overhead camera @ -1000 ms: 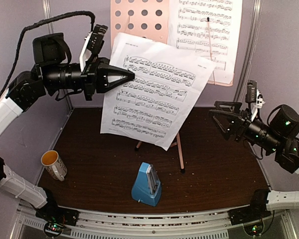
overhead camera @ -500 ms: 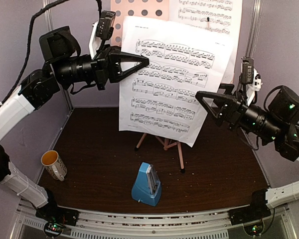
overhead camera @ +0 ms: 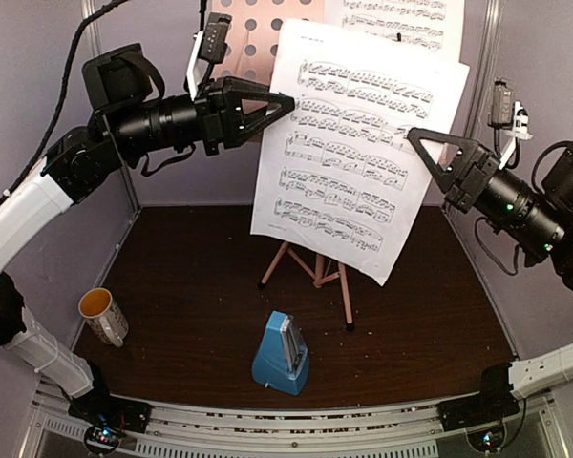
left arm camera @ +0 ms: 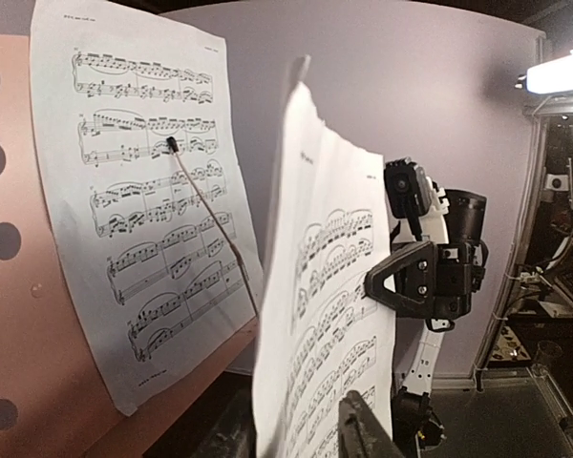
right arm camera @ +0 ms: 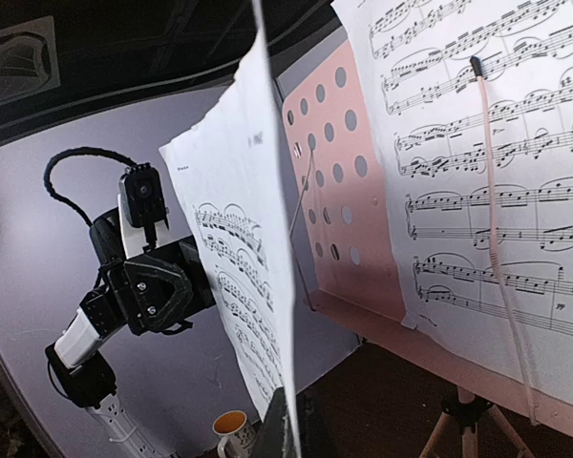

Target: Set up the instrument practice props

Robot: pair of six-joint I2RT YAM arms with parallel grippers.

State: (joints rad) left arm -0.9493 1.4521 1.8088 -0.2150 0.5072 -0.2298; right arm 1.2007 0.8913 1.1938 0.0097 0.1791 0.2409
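A white sheet-music page (overhead camera: 353, 153) hangs upright in the air in front of the pink music stand (overhead camera: 258, 43). My right gripper (overhead camera: 413, 139) is shut on its right edge (right arm camera: 244, 258); in the right wrist view the two fingers (right arm camera: 301, 434) pinch the paper. My left gripper (overhead camera: 289, 100) sits at the page's left edge. Its jaws stand apart, with the page (left arm camera: 334, 315) loose between them. A second page (overhead camera: 401, 24) rests on the stand's desk under a thin wire arm (left arm camera: 205, 200). The blue metronome (overhead camera: 282, 355) stands on the table in front of the tripod legs (overhead camera: 315, 272).
A white mug with an orange inside (overhead camera: 103, 315) stands at the table's left edge. Grey booth walls close in the back and both sides. The left half of the perforated desk (right arm camera: 344, 210) carries no page.
The left arm has carried the page up and to the right, toward the stand. The right gripper has closed on its right edge, and the left jaws have eased apart.
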